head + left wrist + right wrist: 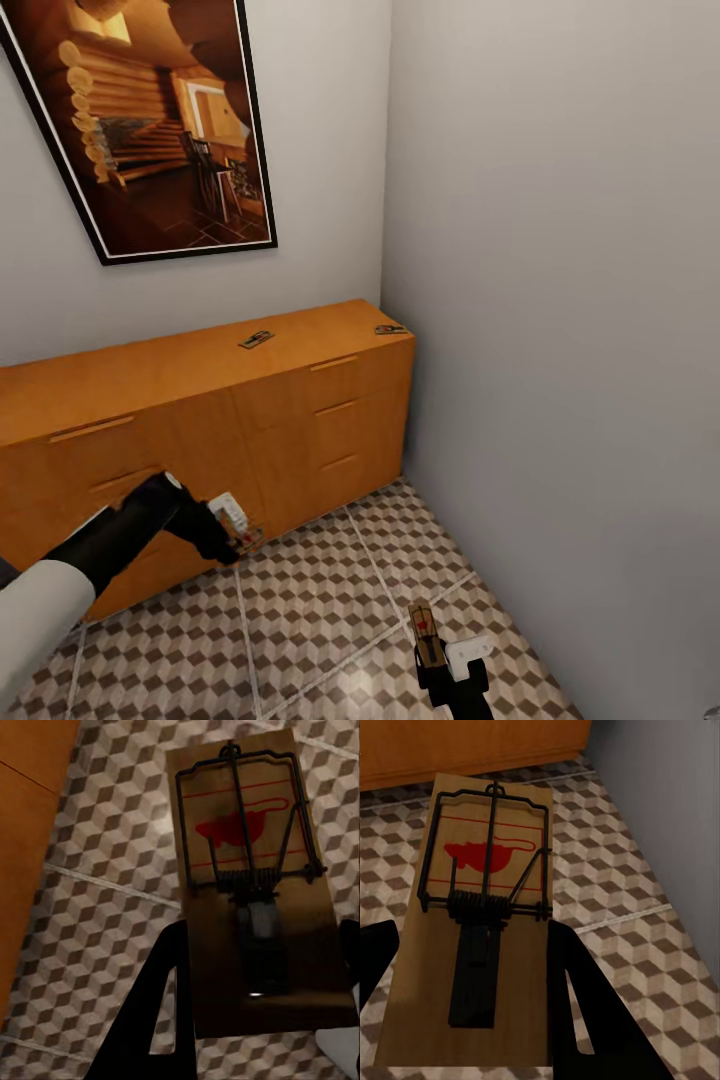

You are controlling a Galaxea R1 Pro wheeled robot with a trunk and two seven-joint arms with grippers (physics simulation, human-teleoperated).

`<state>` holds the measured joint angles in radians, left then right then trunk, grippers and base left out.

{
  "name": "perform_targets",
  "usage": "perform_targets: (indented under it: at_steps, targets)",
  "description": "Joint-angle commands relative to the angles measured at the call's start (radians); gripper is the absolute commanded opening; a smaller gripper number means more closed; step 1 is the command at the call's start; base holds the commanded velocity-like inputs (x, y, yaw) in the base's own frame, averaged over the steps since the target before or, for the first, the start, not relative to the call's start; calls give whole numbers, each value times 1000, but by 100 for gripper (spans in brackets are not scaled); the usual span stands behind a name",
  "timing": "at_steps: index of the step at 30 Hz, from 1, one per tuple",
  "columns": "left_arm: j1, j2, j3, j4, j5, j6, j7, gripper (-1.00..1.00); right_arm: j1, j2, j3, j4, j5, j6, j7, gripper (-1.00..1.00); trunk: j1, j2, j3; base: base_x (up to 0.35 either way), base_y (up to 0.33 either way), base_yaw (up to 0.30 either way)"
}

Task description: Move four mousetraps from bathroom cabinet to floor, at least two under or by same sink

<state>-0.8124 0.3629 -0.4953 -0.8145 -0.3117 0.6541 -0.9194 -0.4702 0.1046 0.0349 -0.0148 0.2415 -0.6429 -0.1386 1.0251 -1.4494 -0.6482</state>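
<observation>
Fingers [585, 1012] of both arms each clamp a mousetrap [480, 922]; keep them held and draw the arms back to carry them to the bathroom sink before releasing.

Orange-brown cabinet [200, 420] across the middle left. Brown, beige and white cube-patterned bathroom floor [300, 620] with pale grout along the bottom. Tan mousetraps [255, 892] [480, 922] with dark wire and red mouse print. Grey walls [560, 300]; black-framed brown picture [150, 120] upper left.
</observation>
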Motion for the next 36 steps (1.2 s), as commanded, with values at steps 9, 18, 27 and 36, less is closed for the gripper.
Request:
perform_targets:
  at_steps: [9,18,27,36]
  targets:
    - [2,-114,-8,579,95,-467,314,-100,-1,0,3,1,9,-1,-10,-100,0,-1,-1,0,0,0]
    - [31,-131,-7,882,398,-876,398,-100,-1,-2,2,0,9,-1,-14,-100,0,-1,-1,0,0,0]
    - [147,-136,-6,893,615,-1105,538,-100,-1,-4,1,-2,10,-1,-15,-100,0,-1,-1,0,0,0]
    - [292,-175,-5,894,666,-1326,690,-100,-1,-23,-2,-15,13,89,-18,-100,0,-1,-1,0,0,0]
